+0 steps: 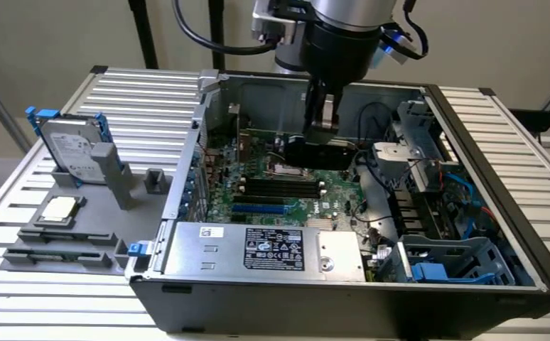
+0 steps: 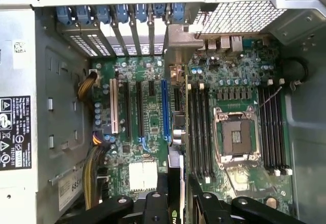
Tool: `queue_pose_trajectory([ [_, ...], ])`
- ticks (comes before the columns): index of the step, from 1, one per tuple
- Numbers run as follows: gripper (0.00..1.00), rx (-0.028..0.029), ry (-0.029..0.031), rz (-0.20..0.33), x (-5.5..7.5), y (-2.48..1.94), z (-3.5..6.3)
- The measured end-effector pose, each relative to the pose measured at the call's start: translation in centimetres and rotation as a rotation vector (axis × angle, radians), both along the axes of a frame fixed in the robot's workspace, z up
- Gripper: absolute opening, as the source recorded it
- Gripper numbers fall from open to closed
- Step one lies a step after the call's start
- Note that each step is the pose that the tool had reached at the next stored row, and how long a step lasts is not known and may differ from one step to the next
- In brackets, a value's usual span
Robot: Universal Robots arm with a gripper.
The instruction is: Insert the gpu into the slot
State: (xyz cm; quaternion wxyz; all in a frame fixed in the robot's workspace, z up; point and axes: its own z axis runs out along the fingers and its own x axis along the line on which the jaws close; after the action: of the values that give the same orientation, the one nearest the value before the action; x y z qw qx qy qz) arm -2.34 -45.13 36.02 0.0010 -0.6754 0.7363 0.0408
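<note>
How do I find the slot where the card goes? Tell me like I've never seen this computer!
Look into the big open computer case and find the green motherboard lying on its floor. Several long plastic strips run side by side across that board. The slot is the only long bright blue one; the strips next to it are black or cream.

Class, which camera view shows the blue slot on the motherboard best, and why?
The wrist view: the blue slot shows at full length, from straight above. The exterior view shows the same slot as a short blue strip, small and at a slant.
</note>
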Motion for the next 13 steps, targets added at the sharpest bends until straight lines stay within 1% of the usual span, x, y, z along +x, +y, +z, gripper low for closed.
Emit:
queue_pose_trajectory([
  [3,0.26,0.0,-0.002,0.005,-0.8,-0.03,-0.54],
  [6,0.26,0.0015,-0.002,0.013,-1.3,-0.17,-1.09],
  [13,0.26,0.0102,-0.002,0.032,-2.2,-0.7,-2.36],
])
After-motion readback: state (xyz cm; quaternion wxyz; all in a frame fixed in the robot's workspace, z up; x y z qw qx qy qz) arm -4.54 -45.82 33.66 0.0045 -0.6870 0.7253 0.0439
